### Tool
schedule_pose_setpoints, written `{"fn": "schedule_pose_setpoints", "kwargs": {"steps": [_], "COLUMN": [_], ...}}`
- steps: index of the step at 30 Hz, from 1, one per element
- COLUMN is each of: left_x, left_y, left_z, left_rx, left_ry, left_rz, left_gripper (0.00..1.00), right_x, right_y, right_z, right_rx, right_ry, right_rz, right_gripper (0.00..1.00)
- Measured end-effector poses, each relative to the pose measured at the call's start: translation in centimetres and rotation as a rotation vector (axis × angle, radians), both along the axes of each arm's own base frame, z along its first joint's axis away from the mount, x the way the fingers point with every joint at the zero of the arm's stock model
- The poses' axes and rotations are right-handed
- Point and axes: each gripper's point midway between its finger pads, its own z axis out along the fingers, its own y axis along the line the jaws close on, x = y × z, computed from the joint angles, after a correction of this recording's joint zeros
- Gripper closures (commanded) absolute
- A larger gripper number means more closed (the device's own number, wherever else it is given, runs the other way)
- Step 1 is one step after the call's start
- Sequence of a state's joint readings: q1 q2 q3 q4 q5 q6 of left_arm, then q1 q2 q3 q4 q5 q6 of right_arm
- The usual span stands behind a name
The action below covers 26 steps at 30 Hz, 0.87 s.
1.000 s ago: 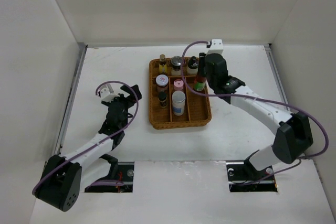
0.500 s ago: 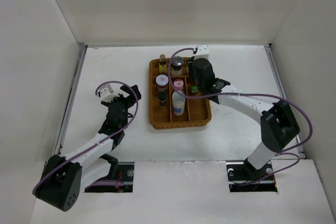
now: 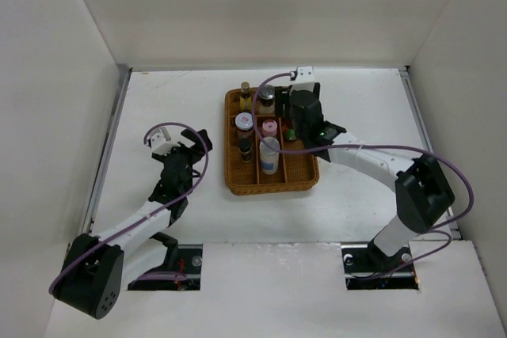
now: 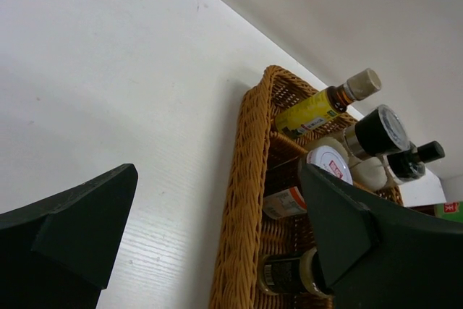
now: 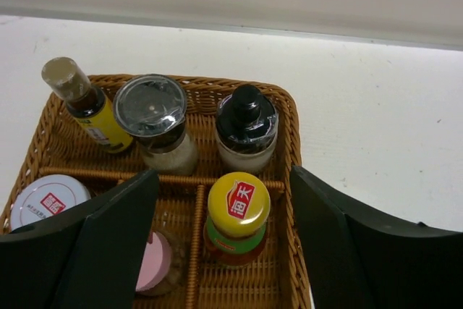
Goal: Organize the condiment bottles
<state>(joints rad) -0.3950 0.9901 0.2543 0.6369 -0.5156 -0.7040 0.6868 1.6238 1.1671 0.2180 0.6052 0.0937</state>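
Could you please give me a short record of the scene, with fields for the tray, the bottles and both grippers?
tray: wicker tray, divided, all visible bottles inside
back row: yellow-label bottle, silver-lidded shaker, black-capped bottle
right gripper: open, jaws either side of the upright yellow-capped bottle, not touching
left gripper: open, empty, left of the tray

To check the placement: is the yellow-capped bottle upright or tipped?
Upright. The yellow-capped bottle stands in a compartment of the wicker tray, cap on top, body straight below it.
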Motion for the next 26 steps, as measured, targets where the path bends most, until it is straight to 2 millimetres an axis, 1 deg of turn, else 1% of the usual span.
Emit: {"fn": "schedule_pose_setpoints", "kwargs": {"steps": [2, 5, 7, 9, 10, 11, 12, 13, 15, 16, 17, 18, 19, 20, 23, 24, 26], "left_x": [-0.1, -0.3, -0.1, 0.1, 0.3, 0.4, 0.5, 0.6, 0.8, 0.8, 0.9, 0.9, 0.9, 1.0, 1.3, 1.4, 1.8], "left_y": [0.4, 1.0, 1.2, 1.2, 1.1, 1.0, 0.9, 0.7, 0.4, 0.3, 0.1, 0.1, 0.0, 0.0, -0.2, -0.2, -0.4], "left_z": [-0.4, -1.1, -1.0, -0.6, -0.3, 0.1, 0.2, 0.4, 0.3, 0.2, 0.2, 0.1, 0.1, 0.2, 0.6, 0.8, 1.1], "left_rx": [0.008, 0.026, 0.037, 0.041, 0.041, 0.040, 0.041, 0.043, 0.051, 0.057, 0.063, 0.068, 0.074, 0.078, 0.085, 0.088, 0.091], "left_ry": [0.019, 0.064, 0.090, 0.103, 0.108, 0.112, 0.116, 0.125, 0.147, 0.162, 0.175, 0.188, 0.201, 0.209, 0.224, 0.229, 0.234], "left_rz": [0.017, 0.047, 0.063, 0.071, 0.074, 0.074, 0.073, 0.071, 0.064, 0.062, 0.057, 0.056, 0.054, 0.053, 0.052, 0.052, 0.051], "left_gripper": [0.00, 0.00, 0.00, 0.00, 0.00, 0.00, 0.00, 0.00, 0.00, 0.00, 0.00, 0.00, 0.00, 0.00, 0.00, 0.00, 0.00], "right_x": [-0.6, -2.0, -3.2, -4.7, -5.4, -6.2, -7.0, -7.6, -9.1, -9.7, -10.3, -10.8, -11.3, -11.8, -12.6, -12.8, -12.9], "right_y": [-0.3, -1.2, -2.1, -3.2, -3.8, -4.3, -4.9, -5.4, -6.4, -6.9, -7.2, -7.6, -8.0, -8.3, -9.3, -9.6, -10.0], "right_z": [0.7, 3.2, 5.2, 7.1, 7.8, 8.2, 8.2, 7.9, 6.2, 5.1, 4.0, 2.8, 1.7, 0.9, -1.2, -1.8, -2.7], "right_rx": [0.010, 0.053, 0.101, 0.164, 0.201, 0.235, 0.272, 0.299, 0.346, 0.367, 0.379, 0.394, 0.405, 0.415, 0.436, 0.435, 0.434], "right_ry": [-0.011, -0.053, -0.091, -0.132, -0.152, -0.165, -0.174, -0.176, -0.159, -0.144, -0.129, -0.112, -0.096, -0.085, -0.062, -0.055, -0.040], "right_rz": [0.002, 0.004, 0.002, -0.003, -0.006, -0.008, -0.012, -0.014, -0.023, -0.031, -0.036, -0.043, -0.050, -0.056, -0.081, -0.089, -0.105], "right_gripper": [0.10, 0.04, 0.03, 0.05, 0.09, 0.16, 0.29, 0.45, 0.65, 0.70, 0.71, 0.71, 0.68, 0.62, 0.35, 0.28, 0.18]}}
